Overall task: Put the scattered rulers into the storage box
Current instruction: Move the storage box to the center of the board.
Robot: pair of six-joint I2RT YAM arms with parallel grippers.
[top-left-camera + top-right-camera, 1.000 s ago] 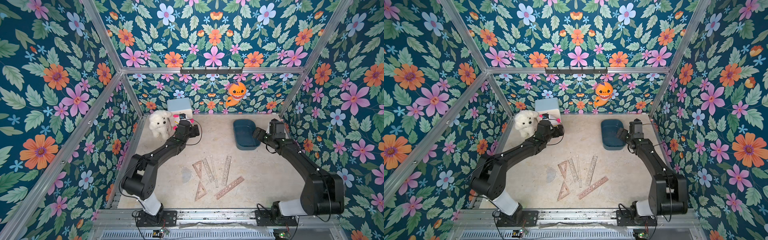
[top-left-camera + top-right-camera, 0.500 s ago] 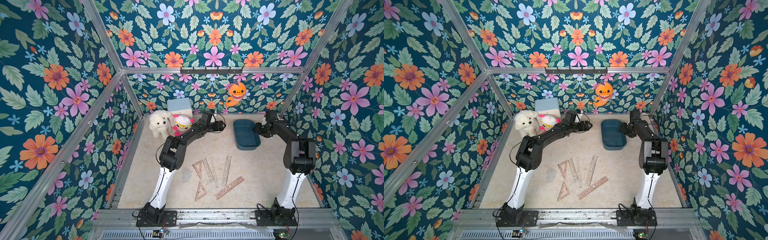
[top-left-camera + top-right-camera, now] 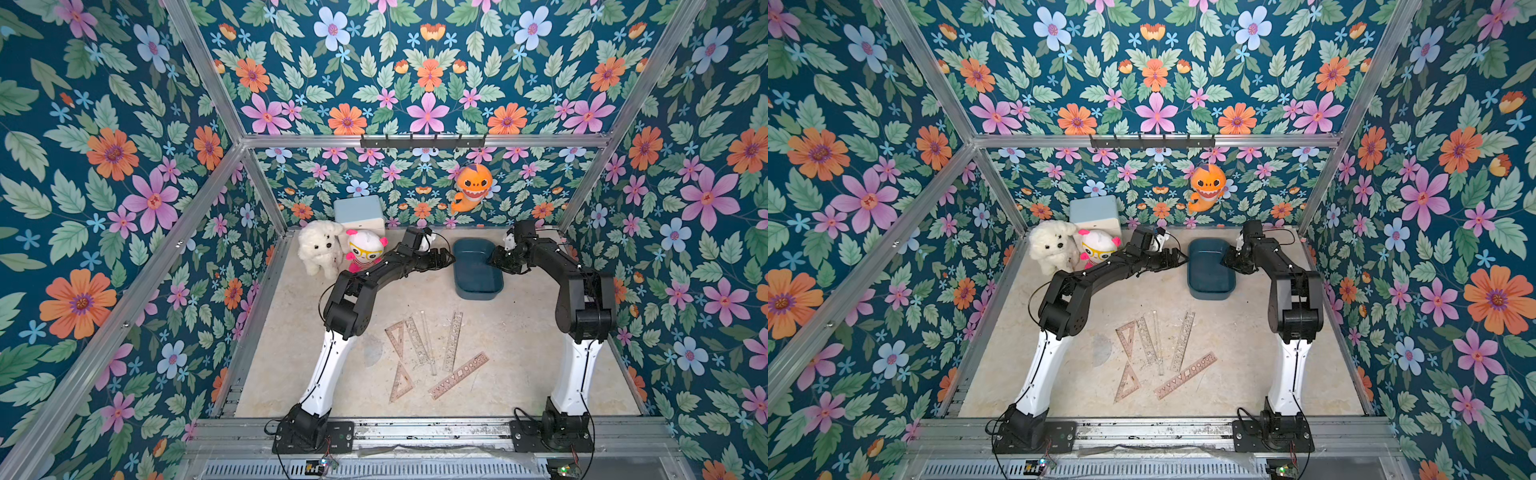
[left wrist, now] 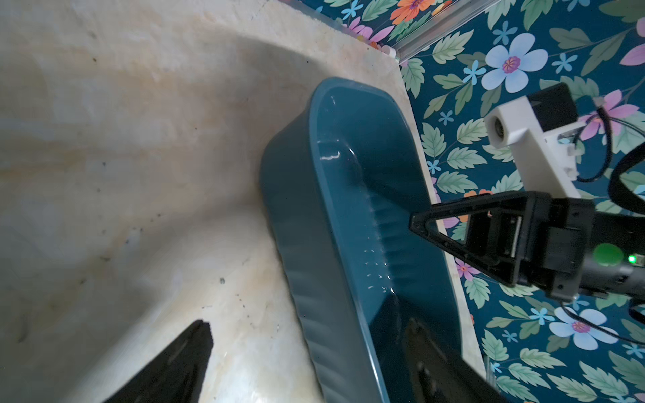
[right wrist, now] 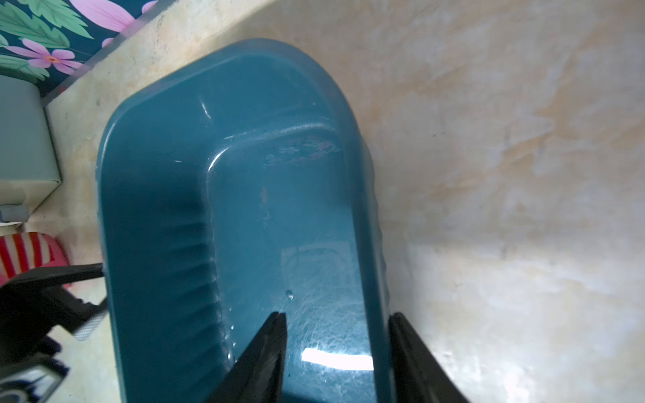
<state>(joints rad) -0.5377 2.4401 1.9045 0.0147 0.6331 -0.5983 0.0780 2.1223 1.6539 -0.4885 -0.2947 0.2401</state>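
Note:
The storage box (image 3: 478, 286) (image 3: 1209, 289), a dark teal tray, sits on the floor at the back right of centre. My left gripper (image 3: 445, 259) (image 4: 307, 322) is open and straddles its left long wall, one finger above the floor outside, one over the inside. My right gripper (image 3: 500, 262) (image 5: 338, 314) straddles the right long wall, jaws partly narrowed, with a gap showing between the inner finger and the wall. The rulers (image 3: 453, 340) (image 3: 1183, 340) lie scattered on the floor at the front centre: straight ones, a stencil ruler (image 3: 459, 375) and two set squares (image 3: 401, 382).
A white plush dog (image 3: 318, 249), a pink-and-white plush doll (image 3: 365, 249) and a pale blue cube box (image 3: 359, 212) stand at the back left. An orange shark toy (image 3: 471, 187) hangs on the back wall. Flowered walls close in on three sides.
My left arm swung from beside the plush toys across to the box's left wall. My right arm drew in over the right wall and its jaws narrowed.

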